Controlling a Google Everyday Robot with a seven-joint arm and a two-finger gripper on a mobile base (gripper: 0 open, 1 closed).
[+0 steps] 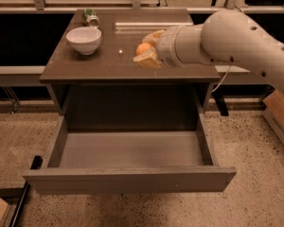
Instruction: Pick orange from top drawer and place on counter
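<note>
The orange is small and round, held between the pale fingers of my gripper. The gripper is shut on it and holds it over the middle of the dark-brown counter, well above the surface. The grey top drawer stands pulled open below the counter; its inside shows nothing in it. My white arm reaches in from the right and hides the counter's right part.
A white bowl sits at the counter's left. A tipped can lies at the back left. A dark bar lies on the speckled floor at the lower left; a cardboard box stands at the right.
</note>
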